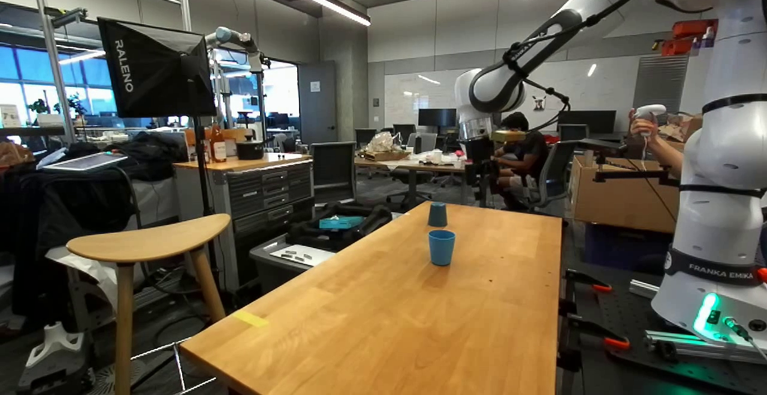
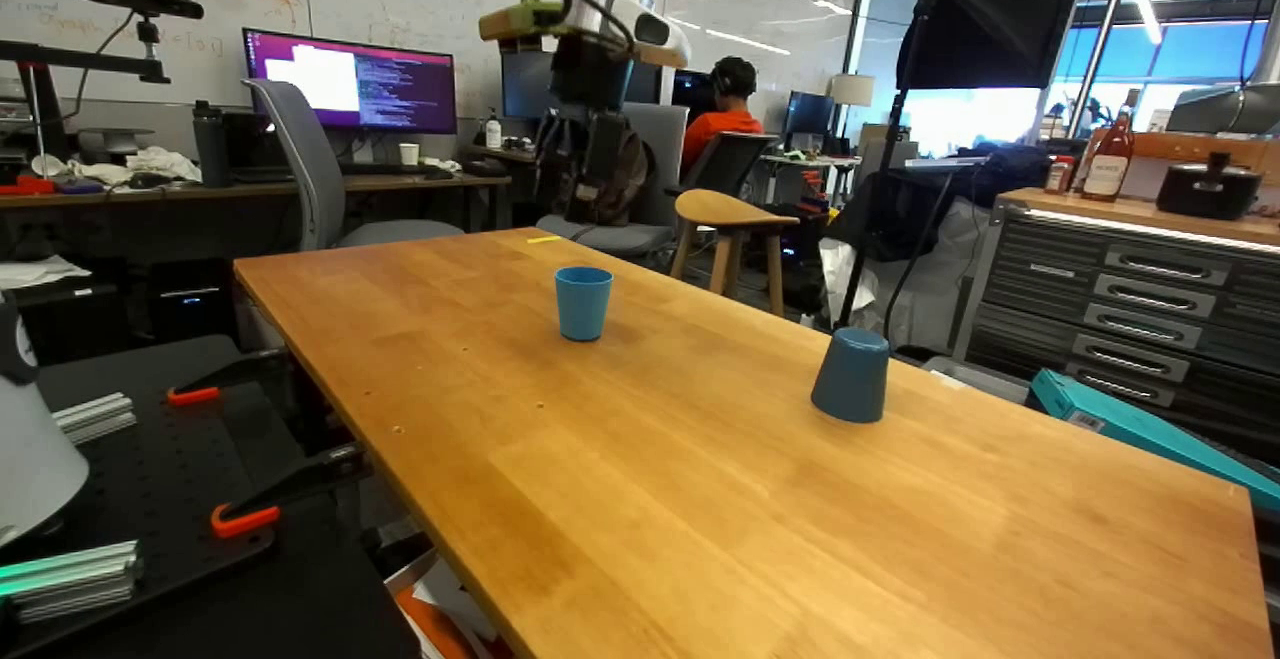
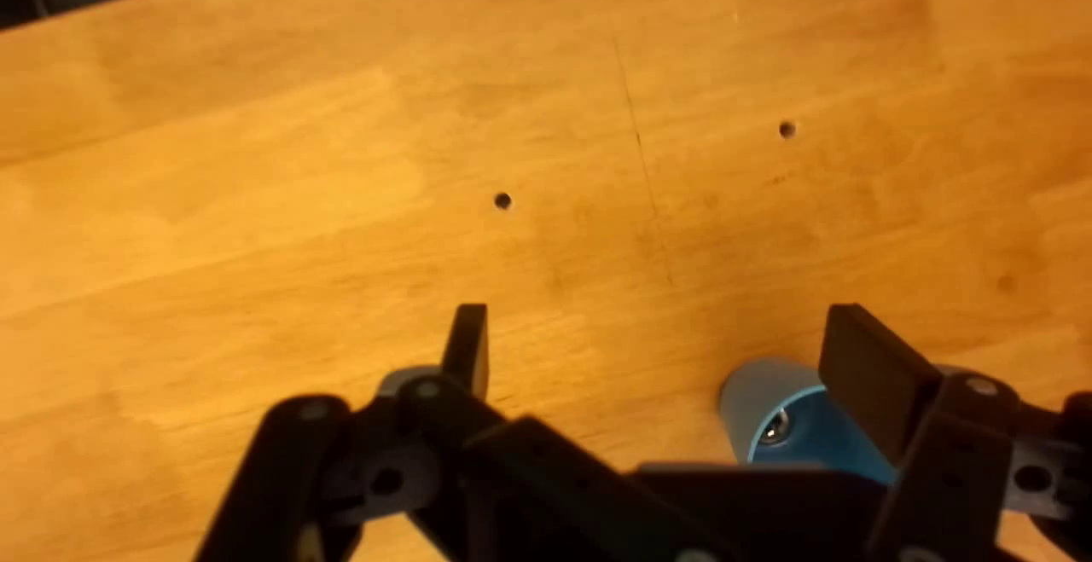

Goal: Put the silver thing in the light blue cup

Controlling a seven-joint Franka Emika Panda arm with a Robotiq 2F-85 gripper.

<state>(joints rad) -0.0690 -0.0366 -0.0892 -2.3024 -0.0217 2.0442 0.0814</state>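
Observation:
The light blue cup stands upright on the wooden table, and it also shows in an exterior view. In the wrist view the cup is at the lower right, partly hidden by a finger and the gripper body. A shiny silver thing lies inside the cup, partly hidden by the rim; it does not show in the exterior views. My gripper is open with nothing between its fingers. It hangs well above the table, apart from the cup, and shows in both exterior views.
A darker blue cup stands upside down on the table, also in an exterior view. The long wooden table has small holes. Clamps with orange ends sit along the robot's side. A wooden stool stands beside the table.

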